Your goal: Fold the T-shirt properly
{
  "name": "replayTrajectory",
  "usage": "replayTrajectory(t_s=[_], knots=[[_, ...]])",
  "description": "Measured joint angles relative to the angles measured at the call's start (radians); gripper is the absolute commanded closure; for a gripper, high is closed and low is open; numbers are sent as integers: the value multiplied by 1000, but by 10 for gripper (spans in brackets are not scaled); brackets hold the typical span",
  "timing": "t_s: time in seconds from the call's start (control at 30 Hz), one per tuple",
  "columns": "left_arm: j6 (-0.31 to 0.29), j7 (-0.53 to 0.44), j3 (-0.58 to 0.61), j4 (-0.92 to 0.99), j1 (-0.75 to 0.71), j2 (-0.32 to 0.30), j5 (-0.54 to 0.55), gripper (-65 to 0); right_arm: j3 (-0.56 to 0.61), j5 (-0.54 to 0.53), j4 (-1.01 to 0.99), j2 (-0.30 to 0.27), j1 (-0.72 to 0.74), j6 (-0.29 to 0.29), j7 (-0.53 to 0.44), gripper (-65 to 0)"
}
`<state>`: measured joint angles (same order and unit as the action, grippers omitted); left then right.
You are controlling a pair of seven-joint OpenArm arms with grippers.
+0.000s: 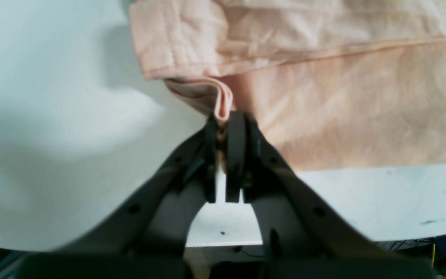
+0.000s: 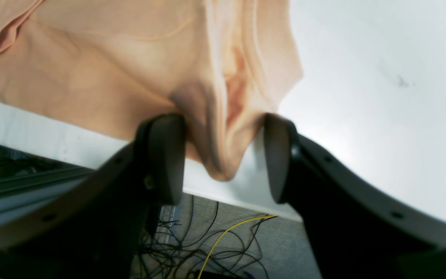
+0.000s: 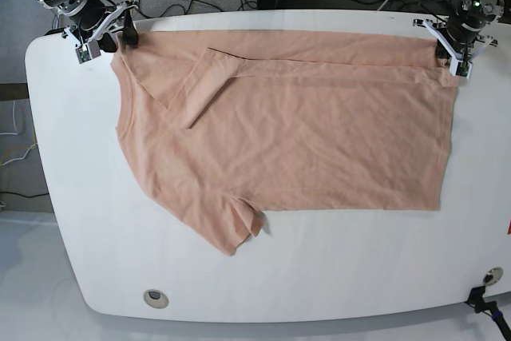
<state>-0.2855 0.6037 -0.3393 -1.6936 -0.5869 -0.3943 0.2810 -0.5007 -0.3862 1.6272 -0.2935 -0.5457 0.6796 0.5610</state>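
While our left gripper point(image 1: 223, 128) pinches the T-shirt point(image 3: 303, 133) hem, anchoring that far corner on the white table point(image 3: 72, 181), our right gripper point(image 2: 223, 155) gapes, shoulder cloth loose between its fingers.

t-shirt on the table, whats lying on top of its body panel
On the T-shirt, one sleeve and a long strip of its far edge lie folded over the body. The fabric beneath those folds is covered.

T-shirt point(image 3: 303, 141): soft matt peach cloth, lightly creased, stitched hems | worktop point(image 3: 80, 221): smooth white, faint sheen, few dark scuffs | left gripper point(image 1: 223, 128): dark matt plastic | right gripper point(image 2: 223, 159): dark matt plastic, smooth rounded pads
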Motion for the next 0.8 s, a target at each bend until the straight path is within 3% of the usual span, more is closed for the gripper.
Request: replayTrajectory(t_s=[0.43,0.8], knots=[[0,2,-4,-2,0,6,0,0,0,11,0,0,18,-2,15,-333],[11,-108,-55,1,-8,127,-13,0,3,19,0,0,35,-3,23,-333]])
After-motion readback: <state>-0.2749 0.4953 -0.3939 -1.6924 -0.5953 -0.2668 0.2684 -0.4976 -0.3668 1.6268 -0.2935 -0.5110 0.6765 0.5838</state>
